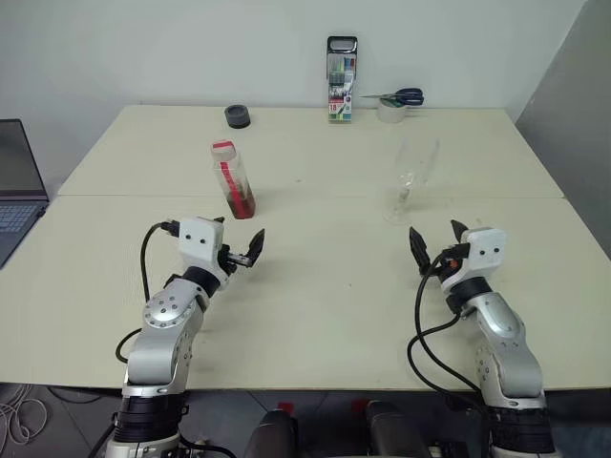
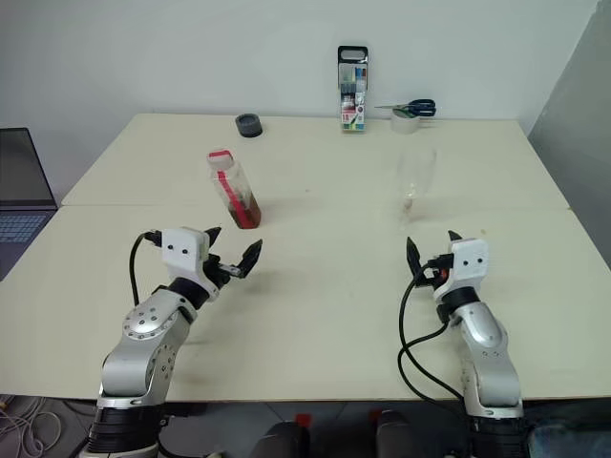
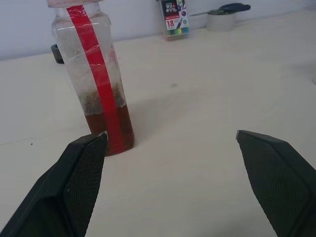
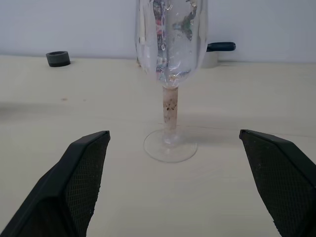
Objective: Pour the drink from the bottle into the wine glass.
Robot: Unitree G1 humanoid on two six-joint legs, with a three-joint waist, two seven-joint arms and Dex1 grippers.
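Approaching stage: both claws, left (image 1: 240, 254) and right (image 1: 434, 240), were released; next, grasp the bottle (image 1: 233, 178) at 12 o'clock.

A pale table (image 1: 315, 286) carries the bottle (image 1: 233, 180), wine glass (image 1: 409, 181), marker pack (image 1: 341, 80), a dark ring (image 1: 238, 116), and seemingly tape (image 1: 391, 112) under scissors (image 1: 399, 96)

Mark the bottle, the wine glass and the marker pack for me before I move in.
bottle (image 1: 233, 181), left eye view, on its clear body beside the red strip.
wine glass (image 4: 170, 34), right wrist view, on the bowl.
marker pack (image 1: 342, 81), left eye view, on its front face.
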